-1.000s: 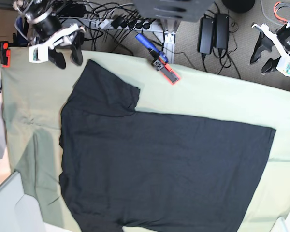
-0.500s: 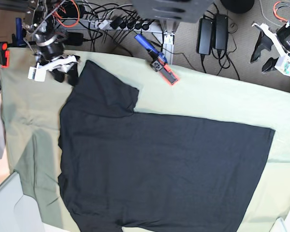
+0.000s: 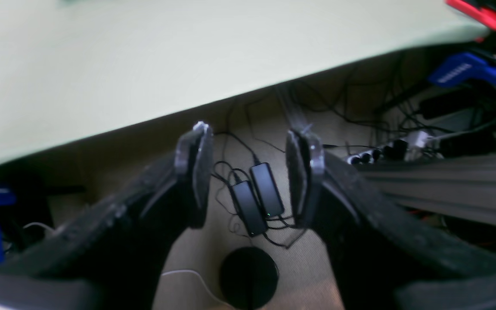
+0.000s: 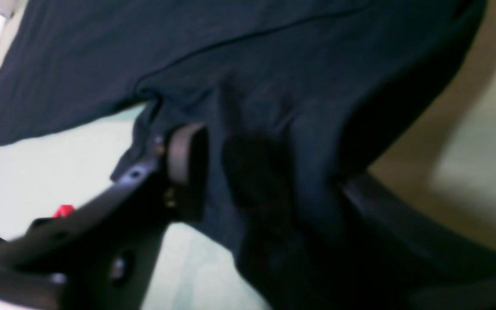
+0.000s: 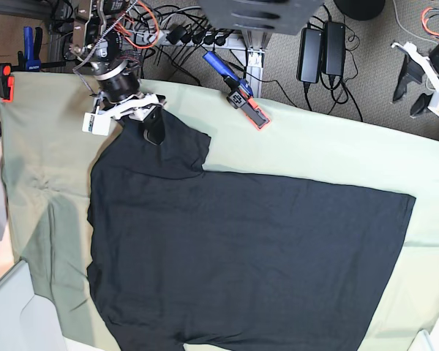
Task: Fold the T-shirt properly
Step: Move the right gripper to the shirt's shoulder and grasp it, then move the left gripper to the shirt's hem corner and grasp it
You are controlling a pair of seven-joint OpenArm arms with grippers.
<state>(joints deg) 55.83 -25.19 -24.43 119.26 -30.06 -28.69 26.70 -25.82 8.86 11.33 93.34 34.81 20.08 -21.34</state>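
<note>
Up at the sleeve of the large black cotton T-shirt (image 5: 234, 248), cloth is straddled by the right gripper (image 4: 248, 172), while the left gripper (image 3: 248, 172) is held spread, empty; no writing is legible.

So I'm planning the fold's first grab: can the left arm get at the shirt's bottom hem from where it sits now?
Probably yes, with a long move. The left gripper hangs open off the table's far corner, holding nothing. The pale green cloth between it and the T-shirt hem is bare. Whether its reach suffices can't be judged.
</note>
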